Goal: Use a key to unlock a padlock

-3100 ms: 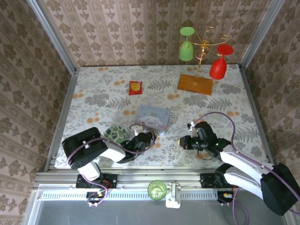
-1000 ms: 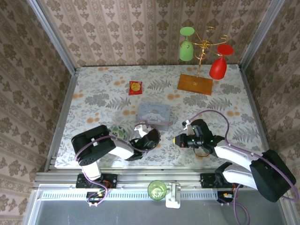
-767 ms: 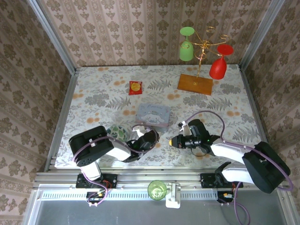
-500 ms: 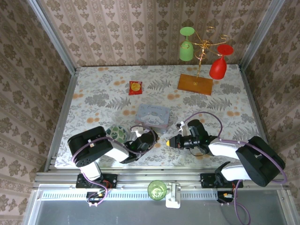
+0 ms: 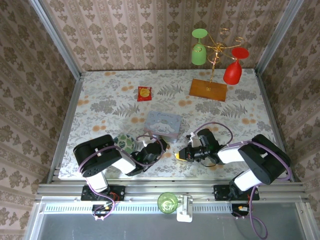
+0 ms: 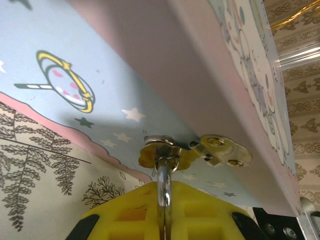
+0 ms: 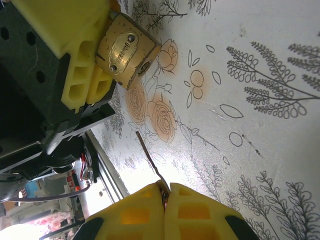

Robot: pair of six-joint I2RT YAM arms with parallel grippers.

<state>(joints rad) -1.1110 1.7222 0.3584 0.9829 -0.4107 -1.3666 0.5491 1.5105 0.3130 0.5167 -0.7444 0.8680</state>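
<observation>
A pale blue tin (image 5: 163, 123) lies in the middle of the floral cloth (image 5: 100, 102) on the desk. A red packet (image 5: 144, 93) lies behind it, well apart. At the far right, a wooden stand (image 5: 208, 89) holds a green glass (image 5: 199, 50) and a red glass (image 5: 234, 70) upside down.

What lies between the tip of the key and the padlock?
The stretch is bare floral cloth. In the right wrist view, the key, pinched in the right claw, points toward the padlock, with no object between them.
</observation>
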